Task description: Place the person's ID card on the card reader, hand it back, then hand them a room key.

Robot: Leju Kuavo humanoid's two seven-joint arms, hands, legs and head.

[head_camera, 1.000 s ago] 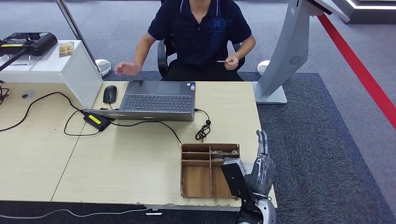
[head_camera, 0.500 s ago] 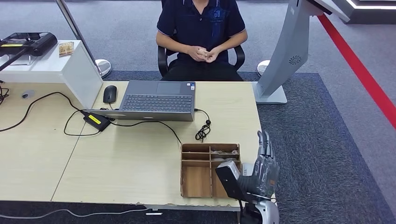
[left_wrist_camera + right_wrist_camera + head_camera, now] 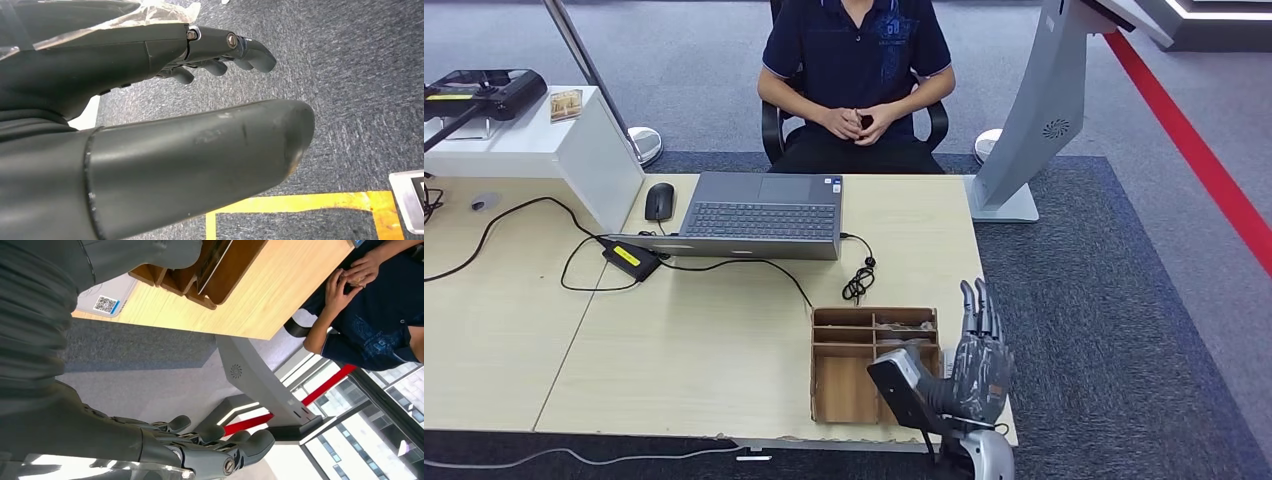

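Nearest to us, our right hand [image 3: 980, 365] is raised at the near right corner of the wooden desk [image 3: 674, 340], palm upright, fingers straight and apart, holding nothing. Our left hand [image 3: 150, 120] hangs low over grey carpet with a yellow floor line, its fingers slightly apart and empty too. Just to the left of the right hand sits a shallow wooden organiser tray [image 3: 849, 385] with several compartments; we can see something pale in its far compartments, but we cannot tell whether those are room keys. Farther along the desk lie a coiled black cable [image 3: 858, 282], then an open laptop [image 3: 762, 216] with a mouse [image 3: 659, 201] to its left, and a white stand [image 3: 534, 145] at the far left carrying a dark device [image 3: 484, 92] that may be the card reader. Beyond the desk a person [image 3: 856, 70] sits facing us with both hands clasped at their lap; something small and dark shows between their fingers, perhaps the ID card, though we cannot be sure. We judge the step in hand is reaching into the tray: the hand should tilt down over one compartment, close on a single card by its edges, and lift clear of the dividers.
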